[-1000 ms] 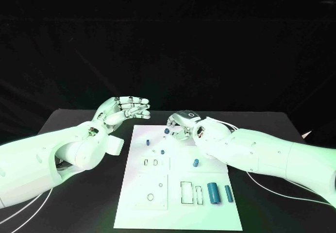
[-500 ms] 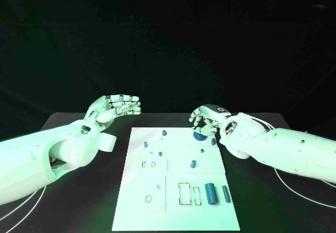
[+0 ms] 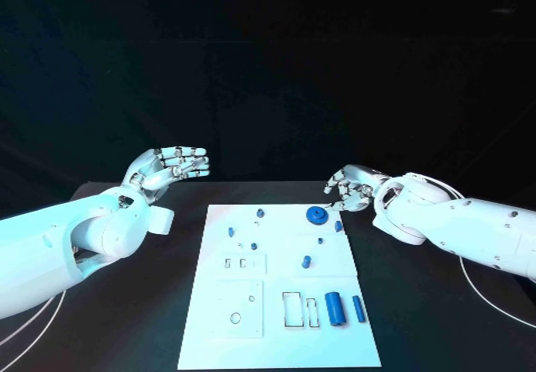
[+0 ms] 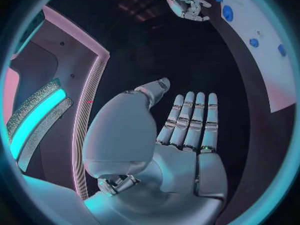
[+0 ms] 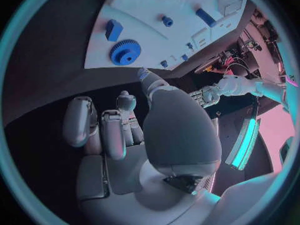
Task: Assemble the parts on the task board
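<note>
Right robot hand (image 3: 351,192) raised just beyond the far right corner of the board (image 3: 280,325), fingers curled loosely inward, nothing seen in them in the right wrist view; probably clear of the gear, though hard to tell from the head view. Left robot hand (image 3: 167,164) lifted well off to the far left of the board, above the bench (image 3: 424,310), fingers nearly straight and held together, holding nothing, touching nothing.

Gear (image 3: 318,215) lying flat on the board's far right corner, just beside the right fingertips. Small block (image 3: 338,226) next to it. Small pegs (image 3: 259,211) dotted across the far half. Cylinder (image 3: 335,304) and thinner bar (image 3: 359,308) lying by the slots near the right edge of the near half.

Step, as judged: between placements, neither hand engaged, most parts apparently loose. Next likely calls for choosing a loose part, lowering onto it with fingers spread, pinching it cleanly, then matching it to its recess.
</note>
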### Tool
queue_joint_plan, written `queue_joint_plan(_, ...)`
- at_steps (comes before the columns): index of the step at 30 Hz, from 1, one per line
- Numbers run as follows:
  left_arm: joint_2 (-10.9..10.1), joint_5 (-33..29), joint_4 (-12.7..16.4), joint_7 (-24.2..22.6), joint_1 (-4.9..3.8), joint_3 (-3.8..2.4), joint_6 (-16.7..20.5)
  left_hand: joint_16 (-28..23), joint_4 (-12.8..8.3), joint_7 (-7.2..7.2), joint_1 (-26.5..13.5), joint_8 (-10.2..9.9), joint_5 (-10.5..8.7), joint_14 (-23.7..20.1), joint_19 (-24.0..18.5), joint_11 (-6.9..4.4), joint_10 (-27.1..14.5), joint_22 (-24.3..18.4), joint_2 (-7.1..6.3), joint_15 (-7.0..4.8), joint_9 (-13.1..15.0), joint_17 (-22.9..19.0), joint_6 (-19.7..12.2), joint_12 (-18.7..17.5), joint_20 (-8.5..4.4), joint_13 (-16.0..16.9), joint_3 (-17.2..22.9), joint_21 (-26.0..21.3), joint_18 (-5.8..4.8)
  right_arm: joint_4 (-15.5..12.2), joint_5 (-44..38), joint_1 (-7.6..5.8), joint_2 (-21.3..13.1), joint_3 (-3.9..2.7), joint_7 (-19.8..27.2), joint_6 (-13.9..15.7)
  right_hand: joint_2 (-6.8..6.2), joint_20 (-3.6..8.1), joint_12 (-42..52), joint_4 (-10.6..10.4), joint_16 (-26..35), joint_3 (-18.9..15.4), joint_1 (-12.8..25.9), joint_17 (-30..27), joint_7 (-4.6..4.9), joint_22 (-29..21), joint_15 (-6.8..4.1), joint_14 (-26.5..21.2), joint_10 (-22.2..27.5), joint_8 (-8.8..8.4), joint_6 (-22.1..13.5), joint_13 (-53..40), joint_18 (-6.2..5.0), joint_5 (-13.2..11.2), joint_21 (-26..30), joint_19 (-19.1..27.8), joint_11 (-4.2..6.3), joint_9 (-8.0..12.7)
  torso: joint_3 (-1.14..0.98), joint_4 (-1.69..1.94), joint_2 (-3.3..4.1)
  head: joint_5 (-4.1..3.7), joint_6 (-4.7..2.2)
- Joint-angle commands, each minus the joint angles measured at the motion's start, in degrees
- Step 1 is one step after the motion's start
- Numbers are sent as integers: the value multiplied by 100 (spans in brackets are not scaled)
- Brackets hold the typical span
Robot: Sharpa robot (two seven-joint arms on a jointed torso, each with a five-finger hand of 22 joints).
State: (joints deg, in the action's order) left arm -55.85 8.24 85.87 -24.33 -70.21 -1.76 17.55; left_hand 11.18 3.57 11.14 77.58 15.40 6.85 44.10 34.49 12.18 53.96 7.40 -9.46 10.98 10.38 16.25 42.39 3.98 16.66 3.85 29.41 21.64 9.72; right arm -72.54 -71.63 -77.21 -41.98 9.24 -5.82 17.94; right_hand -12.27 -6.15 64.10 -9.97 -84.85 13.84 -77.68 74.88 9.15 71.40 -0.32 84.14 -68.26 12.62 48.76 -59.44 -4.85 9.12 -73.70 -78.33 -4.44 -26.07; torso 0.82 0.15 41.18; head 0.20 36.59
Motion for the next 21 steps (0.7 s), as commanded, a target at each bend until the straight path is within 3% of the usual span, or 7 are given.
queue_joint_plan(1, 22, -51, -22, -107, -9, -8, -113, -29, 4, 365, -5, 16, -5, -48, -47, 18, -32, -16, 0, 10, 11, -12, -15, -5, 2, -3, -28, -45, -71, 86, 236, 19, 75, 0, -77, -537, 16, -12, 388, -102, -107, -134, -89, 422, 21, 104, 58, 364, -176, 32, -83, -413, 56, 35, -77, -72, -9, -27, -1, 14, 11, 18, 5)
queue_joint_plan(4, 29, -53, -44, -108, -9, -9, -108, -36, 4, 371, -5, 19, -5, -52, -52, 20, -33, -20, 0, 12, 12, -15, -13, -5, 2, -4, -29, -51, -75, 201, 255, 53, 162, 2, -73, -610, 24, -21, 589, -167, -152, -197, -133, 527, 30, 142, 71, 382, -286, 47, -103, -633, 61, 50, -98, -87, -20, -41, -5, 12, 12, 22, 12)
queue_joint_plan(11, 39, -68, -66, -108, -9, -10, -90, -62, 3, 403, -2, 23, -4, -56, -65, 41, -69, -39, 0, 24, 14, -30, -21, -17, 2, -9, -37, -77, -87, 422, 277, 137, 349, 12, -73, -662, 61, -32, 848, -240, -235, -235, -203, 731, 37, 246, 82, 421, -451, 71, -112, -919, 82, 77, -176, -142, -29, -61, 5, 6, 8, 46, 28)
queue_joint_plan(21, 50, -79, -53, -102, -9, -10, -110, -63, 4, 412, -2, 22, -3, -50, -65, 46, -77, -42, 1, 25, 14, -31, -25, -19, 2, -9, -38, -80, -88, 618, 168, 220, 506, 22, -51, -552, 119, -37, 996, -287, -299, -176, -291, 887, 35, 386, 85, 452, -536, 110, -79, -1084, 110, 151, -289, -219, -27, -81, 4, -5, 7, 63, 53)
